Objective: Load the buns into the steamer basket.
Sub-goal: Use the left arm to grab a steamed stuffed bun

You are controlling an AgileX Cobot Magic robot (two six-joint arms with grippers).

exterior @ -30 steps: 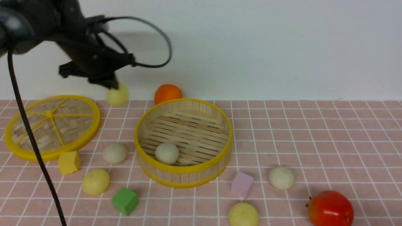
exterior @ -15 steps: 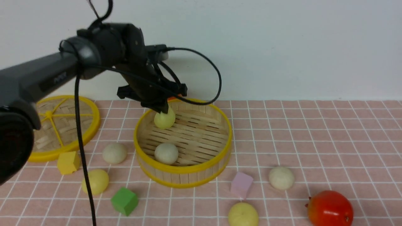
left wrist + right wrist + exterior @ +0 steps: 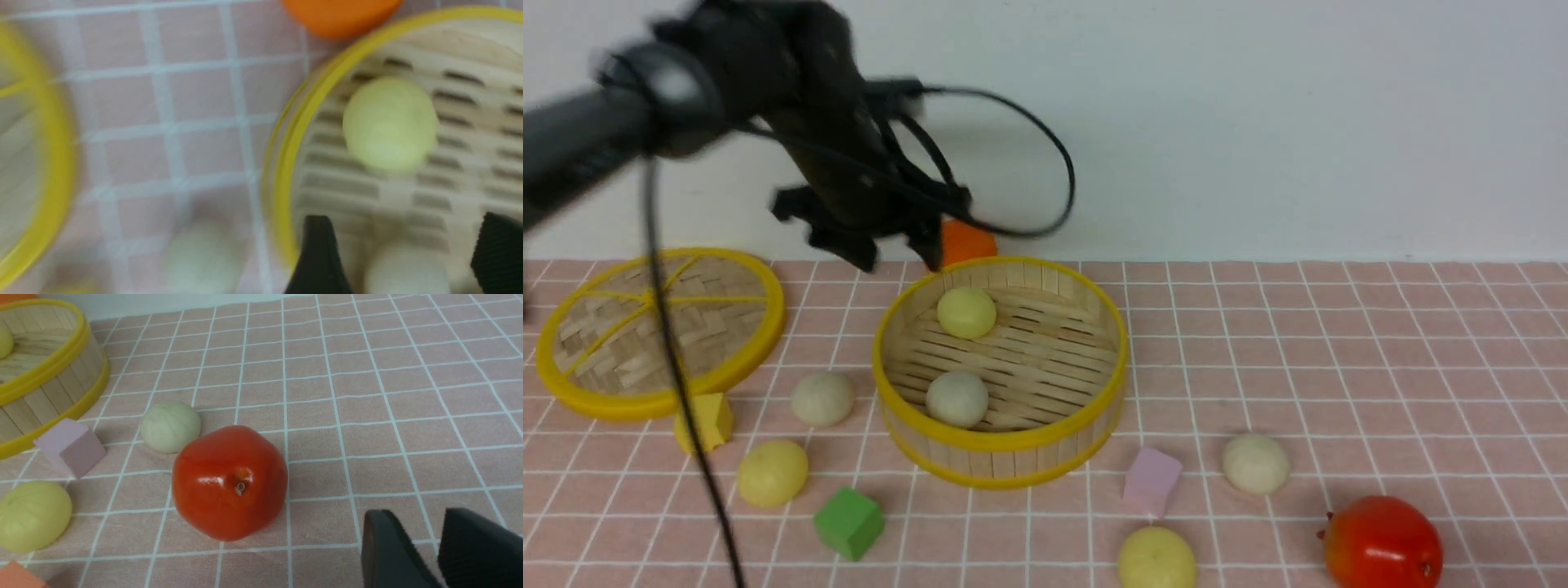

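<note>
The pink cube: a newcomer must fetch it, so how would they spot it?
Start at the big round bamboo basket. Off its near right side sits the pink cube, with a white bun and a yellow bun nearby. Unlike them, it is pale pink and flat-faced.

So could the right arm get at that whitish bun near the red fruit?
Probably yes. The off-white bun lies uncovered on the mat, so it is free from above. The red fruit sits between it and the right gripper, so a straight low approach would likely bump the fruit.
</note>
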